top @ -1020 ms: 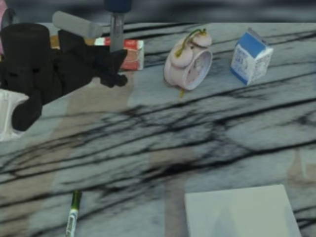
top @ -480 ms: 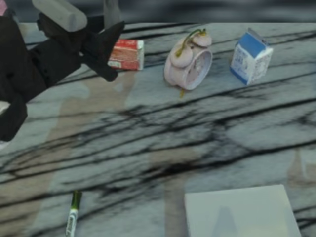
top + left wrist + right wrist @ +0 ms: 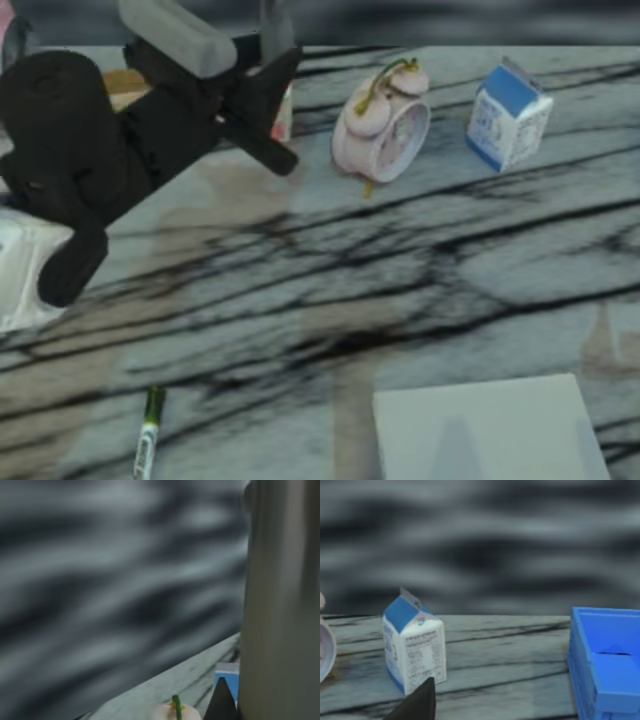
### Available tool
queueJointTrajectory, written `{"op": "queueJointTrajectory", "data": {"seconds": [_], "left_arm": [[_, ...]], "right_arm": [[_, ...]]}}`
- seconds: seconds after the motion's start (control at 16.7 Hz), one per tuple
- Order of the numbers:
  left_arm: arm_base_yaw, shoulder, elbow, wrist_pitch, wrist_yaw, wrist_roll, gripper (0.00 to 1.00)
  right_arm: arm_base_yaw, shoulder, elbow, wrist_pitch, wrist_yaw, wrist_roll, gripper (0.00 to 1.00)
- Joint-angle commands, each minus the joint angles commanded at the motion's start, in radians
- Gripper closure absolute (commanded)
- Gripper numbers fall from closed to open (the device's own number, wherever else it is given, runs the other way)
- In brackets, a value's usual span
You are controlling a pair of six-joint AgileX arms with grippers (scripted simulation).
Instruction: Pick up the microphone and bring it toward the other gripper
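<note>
The microphone's grey handle (image 3: 276, 24) stands upright at the back, left of the middle of the table, lifted off it, and its head runs out of the top view. My left gripper (image 3: 280, 105) is shut on the handle. In the left wrist view the handle (image 3: 280, 600) fills one side, with a black fingertip (image 3: 220, 706) pressed against it. The other gripper, my right one, is outside the top view. Only one of its black fingertips (image 3: 417, 705) shows in the right wrist view, low over the table near the milk carton (image 3: 412, 647).
A pink alarm clock (image 3: 382, 122) and the milk carton (image 3: 508, 115) stand at the back. A red box (image 3: 285, 118) is mostly hidden under my left gripper. A green-and-white marker (image 3: 148, 432) and a white block (image 3: 490, 430) lie in front. A blue crate (image 3: 607, 665) stands beside the carton.
My left gripper has carried the microphone up and to the right, toward the clock. It now covers most of the red box.
</note>
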Motion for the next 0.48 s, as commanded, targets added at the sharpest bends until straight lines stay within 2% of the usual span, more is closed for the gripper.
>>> {"op": "queueJointTrajectory", "data": {"seconds": [0.18, 0.3, 0.48], "left_arm": [[-0.122, 0.021, -0.01, 0.063, -0.134, -0.005, 1.0], [-0.186, 0.028, -0.014, 0.097, -0.201, -0.007, 1.0], [-0.212, 0.029, -0.016, 0.113, -0.227, -0.008, 1.0]], "right_arm": [[0.0, 0.0, 0.0, 0.0, 0.0, 0.0, 0.0], [0.0, 0.0, 0.0, 0.0, 0.0, 0.0, 0.0], [0.0, 0.0, 0.0, 0.0, 0.0, 0.0, 0.0]]}}
